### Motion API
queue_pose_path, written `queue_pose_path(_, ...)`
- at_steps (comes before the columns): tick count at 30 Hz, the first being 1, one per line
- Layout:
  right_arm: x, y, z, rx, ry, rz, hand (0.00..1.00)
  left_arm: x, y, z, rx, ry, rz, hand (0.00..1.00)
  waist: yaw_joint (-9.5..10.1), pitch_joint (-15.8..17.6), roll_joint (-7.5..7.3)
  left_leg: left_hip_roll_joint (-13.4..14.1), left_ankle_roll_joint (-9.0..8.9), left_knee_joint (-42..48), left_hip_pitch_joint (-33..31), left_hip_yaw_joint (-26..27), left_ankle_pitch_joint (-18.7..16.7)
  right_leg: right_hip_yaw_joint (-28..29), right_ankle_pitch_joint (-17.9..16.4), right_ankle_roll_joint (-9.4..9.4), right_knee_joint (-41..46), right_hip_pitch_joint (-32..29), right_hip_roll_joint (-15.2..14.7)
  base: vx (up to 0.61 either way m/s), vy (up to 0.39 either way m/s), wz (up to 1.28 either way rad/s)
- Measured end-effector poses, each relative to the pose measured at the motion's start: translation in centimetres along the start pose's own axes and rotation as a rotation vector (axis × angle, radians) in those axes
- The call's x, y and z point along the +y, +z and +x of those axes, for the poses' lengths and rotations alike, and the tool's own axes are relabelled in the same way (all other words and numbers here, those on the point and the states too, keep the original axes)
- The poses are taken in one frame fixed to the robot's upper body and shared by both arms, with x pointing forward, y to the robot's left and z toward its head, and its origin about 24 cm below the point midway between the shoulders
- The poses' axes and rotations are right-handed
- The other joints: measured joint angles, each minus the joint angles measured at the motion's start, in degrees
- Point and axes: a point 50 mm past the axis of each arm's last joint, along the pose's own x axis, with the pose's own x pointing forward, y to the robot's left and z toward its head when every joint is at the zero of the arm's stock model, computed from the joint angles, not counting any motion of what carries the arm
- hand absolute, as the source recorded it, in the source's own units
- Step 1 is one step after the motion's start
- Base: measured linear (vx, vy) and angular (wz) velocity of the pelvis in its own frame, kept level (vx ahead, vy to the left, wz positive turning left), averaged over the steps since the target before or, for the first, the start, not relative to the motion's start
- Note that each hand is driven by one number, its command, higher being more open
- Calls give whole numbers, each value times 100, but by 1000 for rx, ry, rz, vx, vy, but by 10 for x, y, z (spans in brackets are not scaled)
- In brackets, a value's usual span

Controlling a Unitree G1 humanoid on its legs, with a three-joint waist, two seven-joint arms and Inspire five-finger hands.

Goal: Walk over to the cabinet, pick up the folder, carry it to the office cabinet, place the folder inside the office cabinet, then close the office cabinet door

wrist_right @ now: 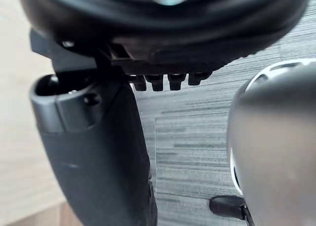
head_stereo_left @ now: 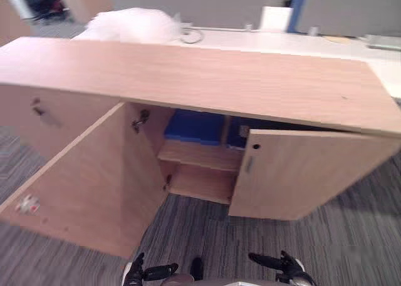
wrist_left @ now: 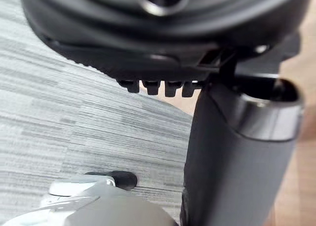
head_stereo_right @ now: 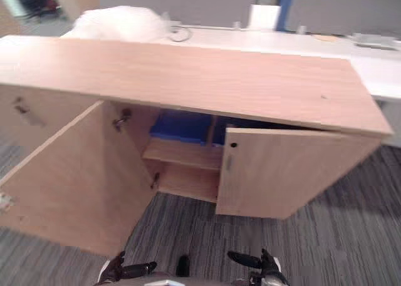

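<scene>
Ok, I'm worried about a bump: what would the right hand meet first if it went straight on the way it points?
The right hand points across toward the robot's left, so probably the left hand, not the cabinet door; depth is unclear.

Soft light is falling from above.
The cabinet (head_stereo_left: 207, 79) top is glowing pale, its interior is sitting in shade, a white bundle (head_stereo_left: 135, 24) past its far left corner is glaring, and shadow is lying on the carpet (head_stereo_left: 357, 201).

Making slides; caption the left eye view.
Office cabinet, doors open, blue folder inside; left hand and right hand empty.
</scene>
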Motion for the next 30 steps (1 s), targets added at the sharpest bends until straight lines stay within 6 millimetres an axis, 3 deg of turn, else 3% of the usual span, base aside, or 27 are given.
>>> queue_pose_path(2, 9, -1, -1, 5, 31, 19, 100, 5, -7, -2, 23, 25, -30, 100, 25, -93, -137, -62, -67, -7, -48, 12, -9, -44, 4, 403, -605, 151, 7, 48, -111, 21)
queue_pose_path(5, 7, 0, -1, 0, 30, 19, 100, 3, -15, -3, 57, 37, -71, 100, -3, -136, -19, 129, -251, -215, 13, 5, 94, -74, 114, 379, -936, 245, 239, 64, -127, -8)
queue_pose_path(9, 6, -11, -2, 29, 26, 24, 100, 10, -15, -3, 54, 61, -81, 100, -19, -101, -171, 230, -365, -91, -4, -183, 44, -296, 182, 333, -1145, 519, 444, 105, -132, 26)
queue_pose_path(12, 9, -12, -2, 45, 33, 45, 100, 13, -3, -1, 3, 76, -95, 100, -30, 29, -286, 286, -452, 644, -464, -230, -171, -553, 322, 306, -1177, 591, 575, 4, -46, 55)
queue_pose_path(13, 9, -12, -2, 47, 30, 46, 100, 13, 4, 0, -22, 78, -100, 100, -6, 115, -284, 361, -401, 1025, -630, 66, -382, -649, 352, 290, -1177, 683, 639, -71, 19, 43)
queue_pose_path(14, 7, -12, -2, 48, 25, 54, 100, 10, 6, 0, -31, 76, -110, 100, 44, 157, -231, 452, -235, 1387, -775, 449, -632, -682, 348, 284, -1198, 777, 691, -84, 30, 28)
queue_pose_path(16, 5, -11, -1, 46, 20, 53, 100, 6, 7, 0, -34, 69, -134, 100, 150, 160, -133, 510, -228, 1665, -876, 746, -898, -687, 288, 245, -1239, 804, 682, -90, 40, -19)
queue_pose_path(18, 6, -12, -2, 46, 25, 58, 100, 7, 7, 1, -32, 70, -131, 100, 99, 155, -160, 431, -199, 1548, -868, 1104, -953, -772, 185, 244, -1367, 816, 541, -55, 38, 0)
queue_pose_path(20, 6, -14, -2, 57, 16, 111, 100, 8, 7, 1, -23, 72, -132, 100, -27, 147, -277, 340, -50, 1276, -772, 1427, -876, -927, 124, 196, -1498, 774, 338, -22, 69, 42)
queue_pose_path(21, 0, -14, -2, 60, -5, 150, 100, 7, 6, 2, -6, 73, -178, 100, -49, 179, -190, 359, 12, 1204, -765, 1614, -758, -1002, 89, 239, -1403, 764, 317, 24, 87, 46)
queue_pose_path(25, 0, -22, -3, 84, -23, 265, 100, 13, -8, 1, 76, 100, -324, 100, -95, 109, -337, -111, 167, -353, -212, 1091, 182, -1294, 63, 220, -1378, 837, 140, 128, 37, 64)
queue_pose_path(30, 8, -21, -4, 92, -3, 327, 100, 16, -21, -2, 115, 116, -538, 100, -34, 126, -399, -104, 158, -351, -69, 558, 176, -1212, 267, -155, -966, 1012, 266, 118, 33, 66)
